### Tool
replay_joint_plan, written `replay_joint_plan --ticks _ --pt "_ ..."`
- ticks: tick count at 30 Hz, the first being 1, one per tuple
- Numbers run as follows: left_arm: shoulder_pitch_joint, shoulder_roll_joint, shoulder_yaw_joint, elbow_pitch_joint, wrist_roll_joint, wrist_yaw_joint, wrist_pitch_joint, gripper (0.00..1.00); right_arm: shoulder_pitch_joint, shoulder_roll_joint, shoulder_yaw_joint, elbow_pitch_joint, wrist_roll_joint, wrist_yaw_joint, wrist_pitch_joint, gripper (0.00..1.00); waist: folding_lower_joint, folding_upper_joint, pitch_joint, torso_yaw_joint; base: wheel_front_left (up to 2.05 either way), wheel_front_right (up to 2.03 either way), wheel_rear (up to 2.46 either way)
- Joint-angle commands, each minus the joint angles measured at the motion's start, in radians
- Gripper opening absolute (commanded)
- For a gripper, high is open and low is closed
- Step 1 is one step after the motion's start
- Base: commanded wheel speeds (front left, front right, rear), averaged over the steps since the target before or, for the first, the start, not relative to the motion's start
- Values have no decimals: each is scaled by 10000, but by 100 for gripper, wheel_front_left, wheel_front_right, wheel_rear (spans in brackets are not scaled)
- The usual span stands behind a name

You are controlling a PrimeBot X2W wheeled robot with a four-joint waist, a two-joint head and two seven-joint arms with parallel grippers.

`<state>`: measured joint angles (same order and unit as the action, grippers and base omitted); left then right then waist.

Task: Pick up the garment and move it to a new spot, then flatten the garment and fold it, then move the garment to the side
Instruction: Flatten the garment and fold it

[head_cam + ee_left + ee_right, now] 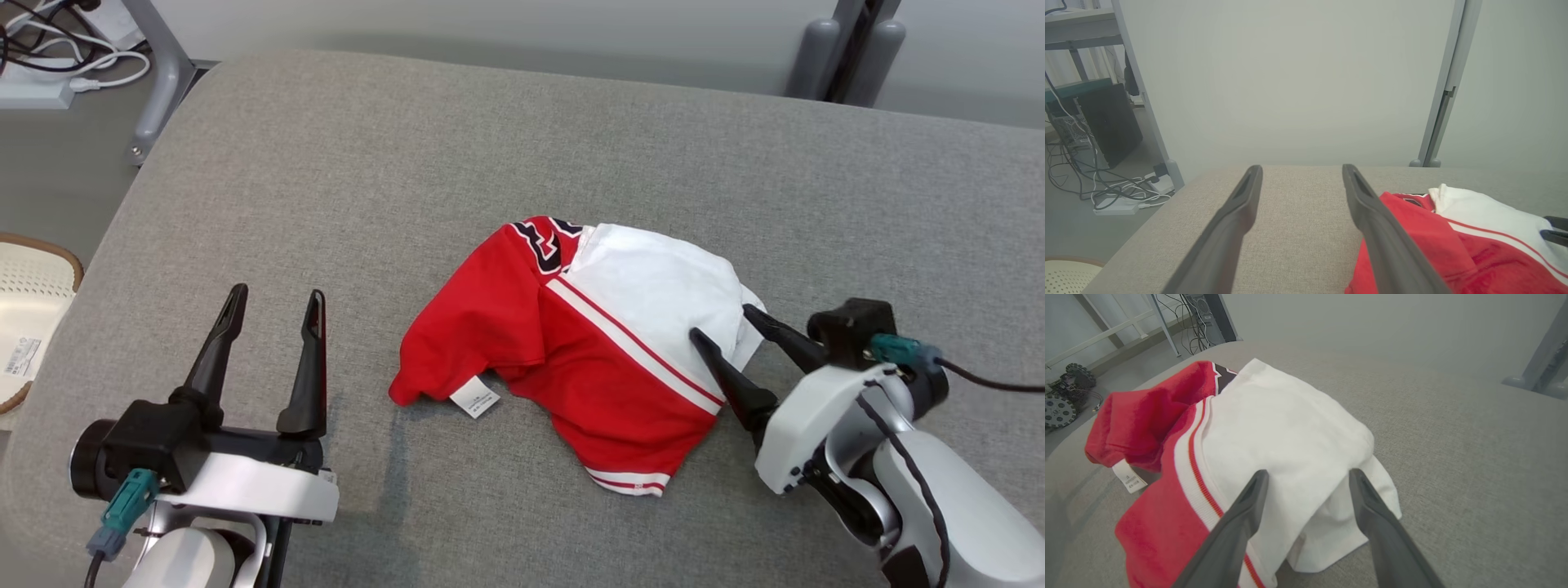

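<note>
Garment count: one garment (588,343), a single crumpled heap.
Garment place: on the bench (408,163), right of the middle, well apart from the left end effector and at the tips of the right one.
Garment cloth: soft knit, red over its left and lower parts and white over its upper right. A white band with a thin red line runs slantwise between the two colours, and a like stripe trims the lower hem.
Garment details: one white label (475,398) sticks out at the lower left edge; one patch of black print (549,245) sits near the top.
Garment shape: rumpled and folded over itself, with a humped white fold on the right.
Bench surface: one, covered in grey woven fabric, with a padded look and a rounded far-left corner.
End effectors: two, each with two long, dark, tapering fingers, four fingers in all.
Left end effector (277,291): fingers spread wide, holding nothing, over bare bench fabric at the lower left.
Right end effector (720,321): fingers spread wide, tips over the edge of the white fold, one finger to either side of it; not closed on the cloth.
Arm shells: smooth white housings with black wrists.
Beside the bench: one pale perforated basket (33,302) with a brown rim, low at the left; one white power strip (37,90) among tangled cables.
</note>
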<state>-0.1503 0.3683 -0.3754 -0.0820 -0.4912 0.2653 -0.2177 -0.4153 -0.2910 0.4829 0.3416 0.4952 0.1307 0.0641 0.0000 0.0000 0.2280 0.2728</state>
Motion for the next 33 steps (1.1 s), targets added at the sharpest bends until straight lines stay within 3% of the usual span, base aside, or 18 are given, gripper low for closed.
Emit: replay_joint_plan --ticks 1,3,4,6,13,17,23,24,25,33 --pt "-153 20 -14 45 68 -2 -65 100 -242 -66 177 199 182 1 -81 100 0 0 56 34 0 0 0" --pt "-235 -38 -54 91 69 -19 -81 100 -602 -99 351 448 308 1 -411 100 0 0 91 56 0 0 0" --pt "-252 -50 -61 116 66 -28 -95 100 -711 -52 467 523 408 1 -588 50 0 0 96 55 0 0 0" --pt "-264 -72 -49 168 43 -36 -109 100 -904 -62 652 604 475 1 -938 0 0 0 106 20 0 0 0" --pt "-227 -37 28 336 -17 -54 -198 100 -1235 -270 824 116 926 1 -1814 0 0 0 2 -314 0 0 0" --pt "-266 14 58 405 -37 -100 -215 100 -988 -522 428 -240 893 1 -1684 0 0 0 -94 -544 0 0 0" --pt "-143 122 114 417 -75 -78 -236 100 36 -370 -1171 -898 276 1 -1792 0 0 0 -293 -943 0 0 0" --pt "-129 146 114 409 -80 -75 -220 100 213 -310 -1394 -1077 132 1 -1819 23 0 0 -328 -1012 0 0 0" --pt "-99 173 110 409 -86 -66 -196 100 403 -254 -1640 -1273 -27 1 -1845 100 0 0 -378 -1086 0 0 0" --pt "144 348 157 291 -84 85 -28 100 1673 598 -3275 -2891 -1259 1 -1569 100 0 0 -747 -1692 0 0 0"
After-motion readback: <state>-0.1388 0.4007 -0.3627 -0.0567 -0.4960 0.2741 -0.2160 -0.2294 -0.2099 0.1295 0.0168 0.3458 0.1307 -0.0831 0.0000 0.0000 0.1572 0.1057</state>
